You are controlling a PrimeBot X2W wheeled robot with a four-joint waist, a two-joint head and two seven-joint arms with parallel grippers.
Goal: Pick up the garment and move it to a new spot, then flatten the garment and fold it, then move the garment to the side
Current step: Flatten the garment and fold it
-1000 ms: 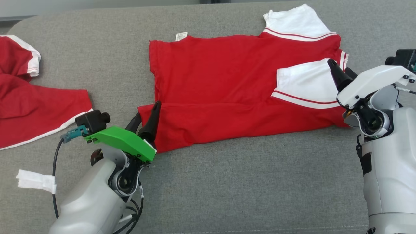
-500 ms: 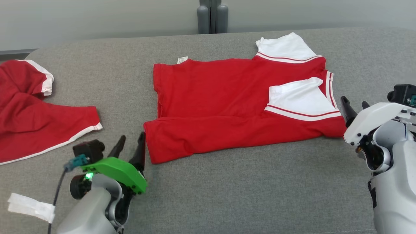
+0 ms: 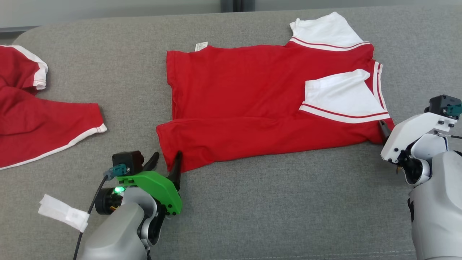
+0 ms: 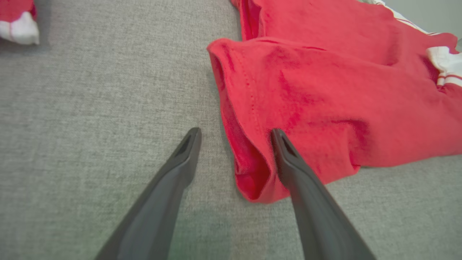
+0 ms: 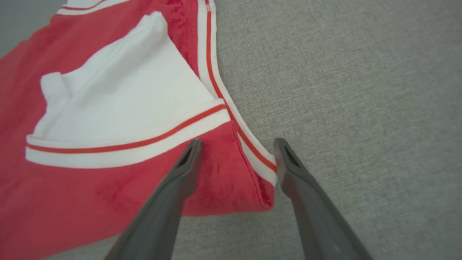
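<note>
On the grey cushion (image 3: 260, 209), my left gripper (image 4: 235, 131) and right gripper (image 5: 238, 142) stand spread wide, each straddling a near corner of the red shirt (image 3: 245, 97), clamping nothing

second garment (image 3: 32, 122): cut by left edge | right claw (image 3: 384, 129): mostly hidden, head view

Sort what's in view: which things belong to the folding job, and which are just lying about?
In the job:
red and white shirt, half folded
left gripper, open at its near left corner
right gripper, open at its near right corner

Lying about:
second red garment, crumpled at the left
white strip by the left arm's cable
grey cushion under it all
</note>
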